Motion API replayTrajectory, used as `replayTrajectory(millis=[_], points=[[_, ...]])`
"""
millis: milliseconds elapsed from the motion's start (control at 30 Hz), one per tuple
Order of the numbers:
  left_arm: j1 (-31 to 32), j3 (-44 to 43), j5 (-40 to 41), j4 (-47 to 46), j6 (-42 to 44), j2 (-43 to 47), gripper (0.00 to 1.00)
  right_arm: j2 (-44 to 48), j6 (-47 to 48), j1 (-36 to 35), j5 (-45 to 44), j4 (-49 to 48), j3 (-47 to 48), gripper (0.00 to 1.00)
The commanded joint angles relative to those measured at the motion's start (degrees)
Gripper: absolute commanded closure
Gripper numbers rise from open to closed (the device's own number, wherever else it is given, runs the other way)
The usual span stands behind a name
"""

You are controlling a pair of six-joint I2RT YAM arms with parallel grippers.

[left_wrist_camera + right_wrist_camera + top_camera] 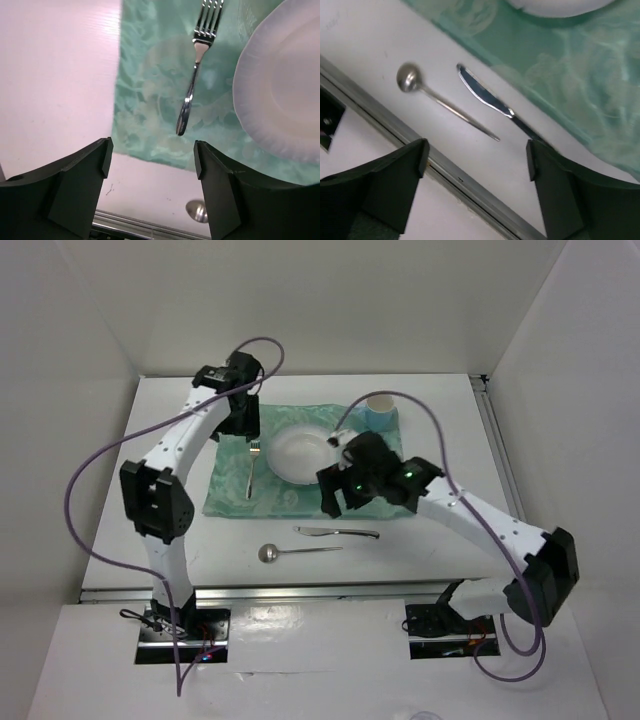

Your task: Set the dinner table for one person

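Note:
A white plate (300,452) sits on a teal placemat (225,490) on the white dinner table (450,430). A fork (251,468) lies on the placemat left of the plate. A blue cup (380,410) stands at the placemat's back right corner. A knife (336,532) and a spoon (295,552) lie on the bare table in front of the placemat. My left gripper (244,428) is open and empty above the placemat's back left, the fork (196,65) ahead of it. My right gripper (342,502) is open and empty above the placemat's front right, with the knife (487,97) and spoon (440,102) below.
A metal rail (445,170) runs along the table's near edge. White walls stand at the back and both sides. The left wrist view shows the plate's rim (285,90) and the spoon's bowl (197,211) near the rail.

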State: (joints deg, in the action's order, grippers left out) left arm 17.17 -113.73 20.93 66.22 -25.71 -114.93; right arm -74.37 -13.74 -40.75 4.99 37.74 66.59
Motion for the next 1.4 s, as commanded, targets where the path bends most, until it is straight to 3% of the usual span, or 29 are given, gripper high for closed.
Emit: replayTrajectory(millis=[0, 167, 267, 400, 900, 1000, 1033, 1100, 1133, 1367], points=[[0.1, -0.6, 7.4, 6.2, -3.4, 7.8, 0.17, -5.5, 1.7, -9.8, -4.1, -5.9, -1.5, 0.14], [-2.7, 5.8, 10.2, 5.7, -7.6, 12.8, 0.23, -13.4, 6.0, -19.2, -7.8, -9.5, -1.5, 0.33], [-4.8, 8.9, 9.7, 3.2, -8.7, 16.5, 0.23, -17.9, 8.8, -21.3, -7.8, -10.1, 0.5, 0.28], [-5.9, 11.0, 7.7, 1.4, -8.7, 20.2, 0.23, -23.1, 11.4, -23.1, -5.6, -10.2, 2.1, 0.28], [-7.0, 15.6, 5.1, -1.0, -8.2, 23.1, 0.23, -34.1, 14.3, -23.8, -9.2, -16.6, 4.4, 0.37], [-7.0, 15.6, 5.1, -1.0, -7.7, 23.1, 0.23, -34.7, 14.9, -23.8, -8.4, -17.2, 3.9, 0.48], [-7.0, 15.6, 5.1, -1.0, -7.7, 23.1, 0.23, -34.7, 14.9, -23.8, -7.8, -17.2, 3.9, 0.60], [-7.0, 15.6, 5.1, -1.0, -7.7, 23.1, 0.23, -35.4, 14.9, -24.4, -7.8, -14.5, 5.5, 0.68], [-7.5, 15.6, 5.1, -1.0, -7.7, 23.1, 0.23, -35.4, 14.9, -25.2, -8.3, -14.4, 5.5, 0.77], [-7.5, 12.5, 5.1, 0.0, -6.6, 23.6, 0.22, -31.6, 14.9, -29.1, -12.6, -8.5, 9.2, 1.00]])
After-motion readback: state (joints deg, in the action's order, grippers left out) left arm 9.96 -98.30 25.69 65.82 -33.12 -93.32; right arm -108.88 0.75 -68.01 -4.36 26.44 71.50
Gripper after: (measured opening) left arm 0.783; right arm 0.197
